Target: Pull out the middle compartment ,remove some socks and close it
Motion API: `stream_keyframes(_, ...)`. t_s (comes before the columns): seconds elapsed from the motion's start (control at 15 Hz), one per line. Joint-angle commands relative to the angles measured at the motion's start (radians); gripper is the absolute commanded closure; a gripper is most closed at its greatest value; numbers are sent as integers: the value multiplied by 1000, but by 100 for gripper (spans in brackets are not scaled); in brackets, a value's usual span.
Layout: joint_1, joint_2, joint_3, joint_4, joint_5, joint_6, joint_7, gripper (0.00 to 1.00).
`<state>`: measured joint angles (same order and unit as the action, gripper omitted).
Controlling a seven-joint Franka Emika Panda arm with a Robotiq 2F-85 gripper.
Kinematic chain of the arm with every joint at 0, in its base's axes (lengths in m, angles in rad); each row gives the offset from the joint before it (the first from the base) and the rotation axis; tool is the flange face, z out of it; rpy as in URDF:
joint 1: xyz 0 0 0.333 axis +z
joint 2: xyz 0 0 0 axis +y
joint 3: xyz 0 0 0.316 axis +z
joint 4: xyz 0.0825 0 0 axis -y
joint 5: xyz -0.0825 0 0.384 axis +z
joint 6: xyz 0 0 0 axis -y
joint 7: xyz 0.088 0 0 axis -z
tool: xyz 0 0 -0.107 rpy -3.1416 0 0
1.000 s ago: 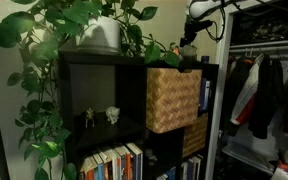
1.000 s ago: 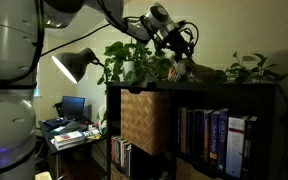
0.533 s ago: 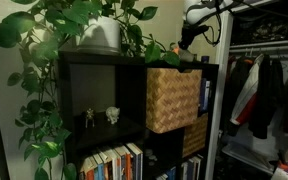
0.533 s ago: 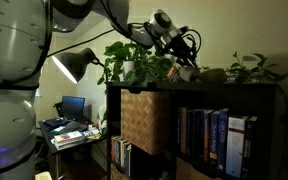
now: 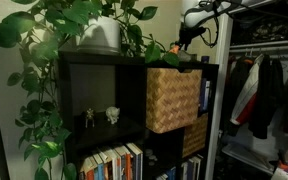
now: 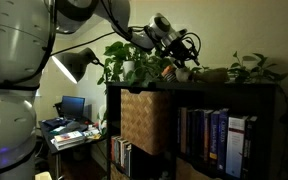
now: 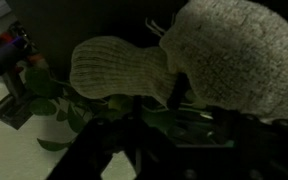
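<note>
Pincer (image 6: 186,58) hangs over shelf (image 5: 102,62) top, opening by pale knit socks (image 7: 124,65). Basket (image 5: 174,98) below pincer, in its cell. Plant (image 5: 84,20) beside pincer.

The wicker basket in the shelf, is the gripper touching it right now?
Apart. In an exterior view the gripper hangs above the shelf's top board, while the wicker basket sits in its cell below that board.

Exterior views both face the black shelf unit (image 5: 104,58) (image 6: 214,87) mid-range, sharing its tan wicker basket (image 5: 174,100) (image 6: 144,120); wrist view hugs pale knitted socks (image 7: 114,68).
</note>
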<state>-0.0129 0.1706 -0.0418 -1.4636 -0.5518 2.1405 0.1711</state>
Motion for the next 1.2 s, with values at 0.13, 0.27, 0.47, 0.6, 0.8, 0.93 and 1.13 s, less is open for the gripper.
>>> stream_keyframes(0.13,38,-40,-5,10,-42,-15,30,0)
stream_keyframes(0.27,45,-52,-2,8,-111,1,74,0)
stream_keyframes(0.47,52,-71,9,10,-119,-27,85,0)
stream_keyframes(0.6,53,-91,21,4,-90,-41,68,0)
stream_keyframes(0.8,53,-125,45,-4,-27,-86,25,0)
stream_keyframes(0.93,54,-152,62,-8,54,-137,-28,0)
stream_keyframes(1.13,60,-193,79,-15,149,-223,-80,0)
